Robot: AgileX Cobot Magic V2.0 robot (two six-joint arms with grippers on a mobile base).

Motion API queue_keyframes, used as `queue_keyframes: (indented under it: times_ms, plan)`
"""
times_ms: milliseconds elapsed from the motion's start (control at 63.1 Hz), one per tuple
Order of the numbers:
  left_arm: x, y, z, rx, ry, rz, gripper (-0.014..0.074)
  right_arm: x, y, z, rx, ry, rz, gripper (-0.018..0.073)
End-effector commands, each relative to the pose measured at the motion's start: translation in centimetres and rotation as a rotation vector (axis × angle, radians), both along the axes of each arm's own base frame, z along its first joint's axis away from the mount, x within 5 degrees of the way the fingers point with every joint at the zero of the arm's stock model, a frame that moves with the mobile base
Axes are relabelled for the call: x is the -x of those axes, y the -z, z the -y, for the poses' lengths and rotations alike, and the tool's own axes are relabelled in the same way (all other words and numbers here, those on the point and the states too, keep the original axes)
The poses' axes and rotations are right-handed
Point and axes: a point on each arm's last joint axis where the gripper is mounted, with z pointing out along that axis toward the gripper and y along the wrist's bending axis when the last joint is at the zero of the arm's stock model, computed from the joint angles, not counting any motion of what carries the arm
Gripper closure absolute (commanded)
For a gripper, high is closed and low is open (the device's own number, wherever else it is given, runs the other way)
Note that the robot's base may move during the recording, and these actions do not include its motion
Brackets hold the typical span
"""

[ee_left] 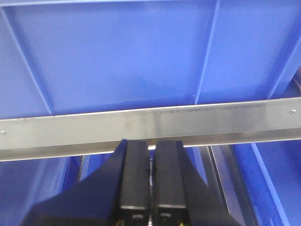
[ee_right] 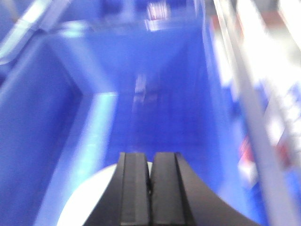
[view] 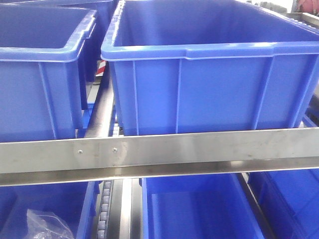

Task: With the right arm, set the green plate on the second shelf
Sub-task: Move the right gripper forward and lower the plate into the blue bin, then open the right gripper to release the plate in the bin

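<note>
The green plate (ee_right: 87, 205) shows only in the right wrist view, as a pale round disc low down in front of a blue bin (ee_right: 155, 94). It is partly hidden behind my right gripper (ee_right: 150, 157). That gripper is shut, its black fingers gripping the plate between them, and the plate's face shows to their left. Only the background is smeared by motion. My left gripper (ee_left: 151, 143) is shut with nothing in it, just under a steel shelf rail (ee_left: 150, 125). Neither gripper appears in the front view.
On the upper shelf stand a large blue bin (view: 209, 74) and another (view: 40, 74) to its left, behind a steel rail (view: 159, 152). Below are more blue bins (view: 199, 209), a crumpled clear plastic bag (view: 45, 224) and a roller track (view: 104, 209).
</note>
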Motion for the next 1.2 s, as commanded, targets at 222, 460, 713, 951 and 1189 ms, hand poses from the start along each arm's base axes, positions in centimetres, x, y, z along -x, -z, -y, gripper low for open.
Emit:
queue_keyframes:
  times_ms: [222, 460, 713, 951, 1189]
  plan:
    - [-0.1, 0.8, 0.2, 0.001, 0.022, 0.037, 0.0472, 9.7, 1.1, 1.5, -0.012, -0.060, 0.245, 0.0506]
    - [-0.1, 0.8, 0.2, 0.001, 0.022, 0.037, 0.0472, 12.9, 3.1, 2.1, -0.019, -0.065, 0.279, 0.0506]
    - [-0.1, 0.8, 0.2, 0.001, 0.022, 0.037, 0.0472, 13.1, 3.3, 2.1, -0.019, -0.065, 0.281, 0.0506]
    - [-0.1, 0.8, 0.2, 0.001, 0.022, 0.037, 0.0472, 13.1, 3.3, 2.1, -0.020, -0.065, 0.282, 0.0506]
    - [-0.1, 0.8, 0.2, 0.001, 0.022, 0.037, 0.0472, 13.1, 3.4, 2.2, -0.019, -0.062, 0.273, 0.0506]
